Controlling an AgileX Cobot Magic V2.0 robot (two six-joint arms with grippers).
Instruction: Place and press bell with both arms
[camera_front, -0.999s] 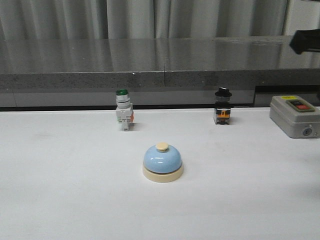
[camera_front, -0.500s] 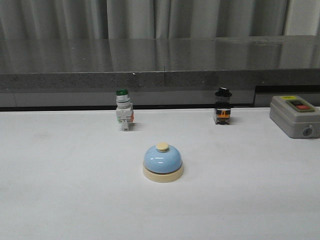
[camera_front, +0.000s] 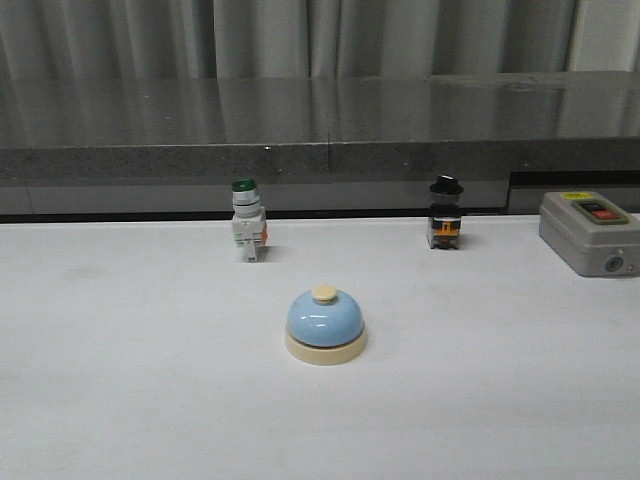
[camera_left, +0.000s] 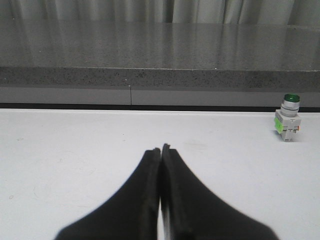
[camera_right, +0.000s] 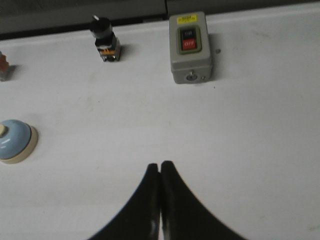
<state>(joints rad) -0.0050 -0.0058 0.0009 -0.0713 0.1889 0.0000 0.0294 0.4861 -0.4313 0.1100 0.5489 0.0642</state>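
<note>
Both grippers pinched shut, empty: left gripper (camera_left: 160, 149), right gripper (camera_right: 160, 164). Bell (camera_front: 326, 324) upright mid-table (camera_front: 120, 400), off to robot's-left of right gripper, well apart. Left wrist cam doesn't show it; right arm prob nearer. Switches farther back.

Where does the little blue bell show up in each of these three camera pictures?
Front view: the bell sits mid-table, nearer than both switches.
Left wrist view: not in it.
Right wrist view: the bell is cut off at the picture's edge.
Shared landmark: the black-capped switch appears in the front and right wrist views.
</note>
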